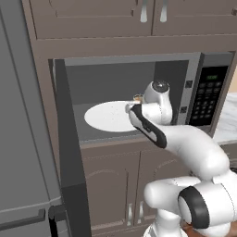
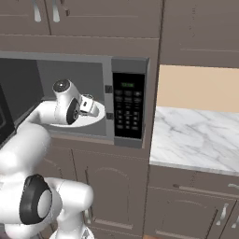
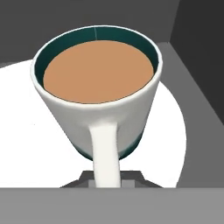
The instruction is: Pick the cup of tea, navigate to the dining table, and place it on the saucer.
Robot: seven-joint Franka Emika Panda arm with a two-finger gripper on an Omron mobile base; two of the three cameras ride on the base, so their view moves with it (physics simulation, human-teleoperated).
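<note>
Gripper point(image 2: 88, 105) inside the open microwave point(image 1: 194, 83)
Cup of tea point(image 3: 97, 94) stands on the microwave plate point(image 1: 104, 118); the fingers are clamped on its handle.

Arm point(image 1: 194, 152) is showing glossy white rounded link shells, with black bands ringing the joints and a grey cap topping the wrist point(image 1: 160, 86).

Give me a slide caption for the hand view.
Cup of tea on the white microwave plate, its handle facing the gripper.
</note>
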